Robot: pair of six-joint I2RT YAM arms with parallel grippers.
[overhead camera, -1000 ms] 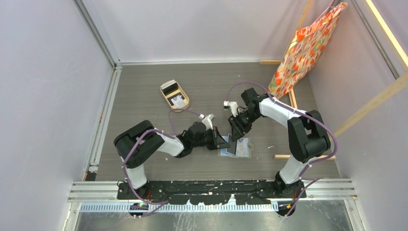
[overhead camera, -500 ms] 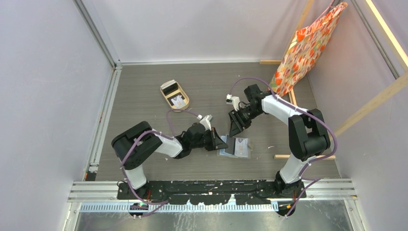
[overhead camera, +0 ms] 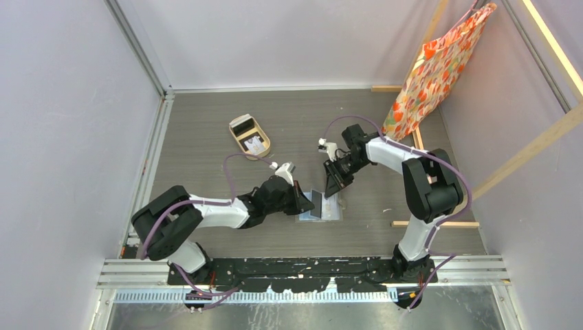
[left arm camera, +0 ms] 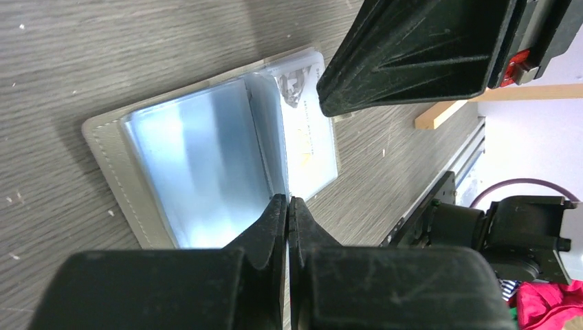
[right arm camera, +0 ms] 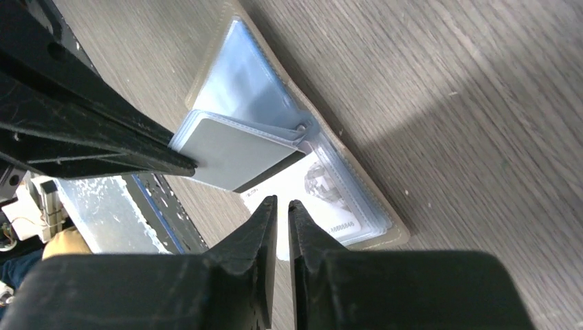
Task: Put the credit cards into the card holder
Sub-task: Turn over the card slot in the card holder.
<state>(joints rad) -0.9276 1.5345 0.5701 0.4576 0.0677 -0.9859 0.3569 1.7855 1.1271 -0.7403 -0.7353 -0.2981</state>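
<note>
Leftward goes the card holder (overhead camera: 320, 207) across the counter (overhead camera: 206, 117) since a second ago, lying open, the left fingers (left arm camera: 287, 204) clenched on one clear sleeve (left arm camera: 199, 172). A white credit card (left arm camera: 308, 130) sits in the far page. Just beyond, the right fingers (overhead camera: 332, 187) hover all but clenched, gripping nothing. Tan tray (overhead camera: 249, 135) well behind.

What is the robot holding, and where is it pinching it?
The left gripper has its jaws shut on the free edge of a clear sleeve of the card holder. The right gripper holds nothing.
</note>
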